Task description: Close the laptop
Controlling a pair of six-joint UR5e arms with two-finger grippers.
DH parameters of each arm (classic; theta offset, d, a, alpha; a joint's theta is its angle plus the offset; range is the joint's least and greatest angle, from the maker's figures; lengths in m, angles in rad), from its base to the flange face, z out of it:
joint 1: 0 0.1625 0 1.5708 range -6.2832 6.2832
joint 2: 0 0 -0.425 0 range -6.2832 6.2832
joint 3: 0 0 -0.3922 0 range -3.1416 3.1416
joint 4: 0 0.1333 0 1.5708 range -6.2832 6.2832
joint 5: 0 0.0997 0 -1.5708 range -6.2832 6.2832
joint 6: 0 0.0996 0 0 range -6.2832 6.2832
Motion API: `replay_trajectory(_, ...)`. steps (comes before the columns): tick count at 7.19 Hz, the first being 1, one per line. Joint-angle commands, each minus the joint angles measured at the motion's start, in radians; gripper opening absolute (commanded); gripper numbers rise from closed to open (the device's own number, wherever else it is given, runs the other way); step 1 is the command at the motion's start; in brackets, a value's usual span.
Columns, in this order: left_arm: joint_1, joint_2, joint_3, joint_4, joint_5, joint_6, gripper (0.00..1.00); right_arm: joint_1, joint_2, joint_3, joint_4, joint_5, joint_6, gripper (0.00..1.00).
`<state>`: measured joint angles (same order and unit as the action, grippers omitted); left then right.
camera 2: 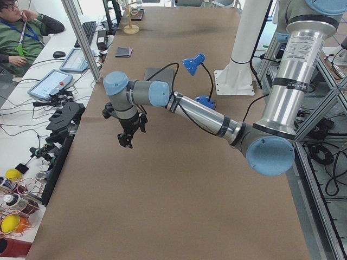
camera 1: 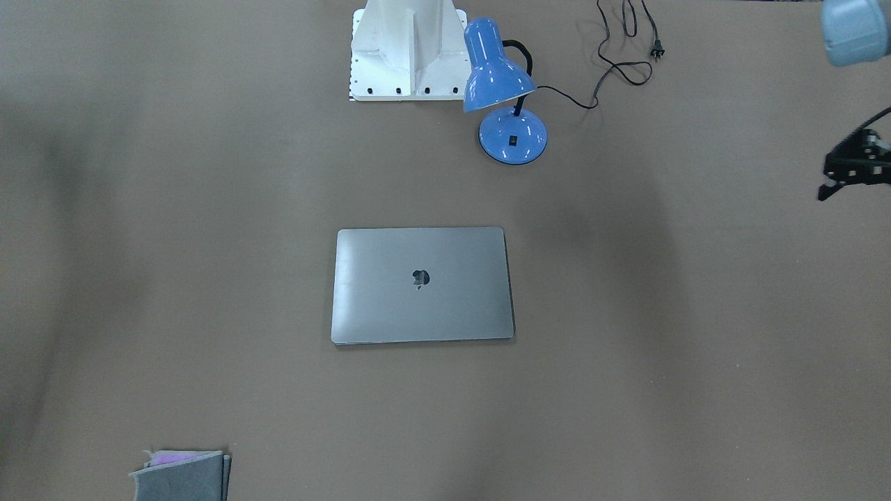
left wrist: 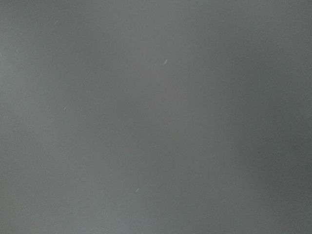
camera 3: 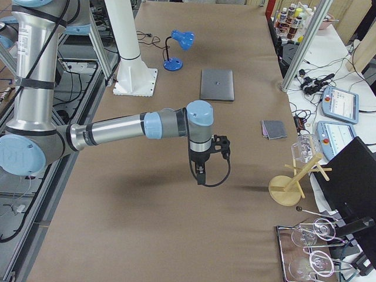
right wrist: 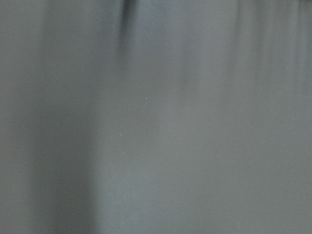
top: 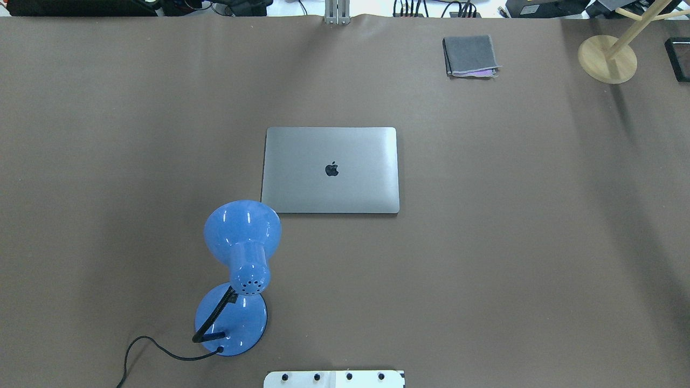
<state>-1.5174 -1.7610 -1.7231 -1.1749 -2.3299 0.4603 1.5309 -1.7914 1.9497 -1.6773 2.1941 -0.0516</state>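
The laptop (top: 331,170) lies flat in the middle of the table with its space-grey lid down and the dark apple logo facing up; it also shows in the front view (camera 1: 422,285). My left gripper (camera 2: 126,142) hangs above bare table far off to the laptop's side, and only part of it shows at the front view's right edge (camera 1: 835,186), but it is open. My right gripper (camera 3: 201,176) hangs above the table at the other end, seen only from the side. Both wrist views show only blurred grey.
A blue desk lamp (top: 240,253) stands near the laptop's near-left corner, its cord trailing off. A folded grey cloth lies at the far right. A wooden stand (top: 607,58) sits at the far right corner. The robot's white base (camera 1: 407,52) is at the near edge.
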Motion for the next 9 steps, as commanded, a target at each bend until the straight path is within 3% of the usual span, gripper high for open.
replay_trajectory(1, -0.137, 0.134, 0.085, -0.073, 0.001, 0.048, 0.98, 0.046, -0.109, -0.032, 0.005, -0.008, -0.044, 1.00)
replay_trajectory(6, -0.176, 0.196, 0.004, -0.091, 0.021, 0.005, 0.98, 0.045, -0.095, -0.048, 0.007, 0.004, -0.034, 1.00)
replay_trajectory(9, -0.176, 0.207, 0.007, -0.092, 0.020, 0.001, 0.98, 0.045, -0.095, -0.048, 0.007, 0.050, -0.037, 1.00)
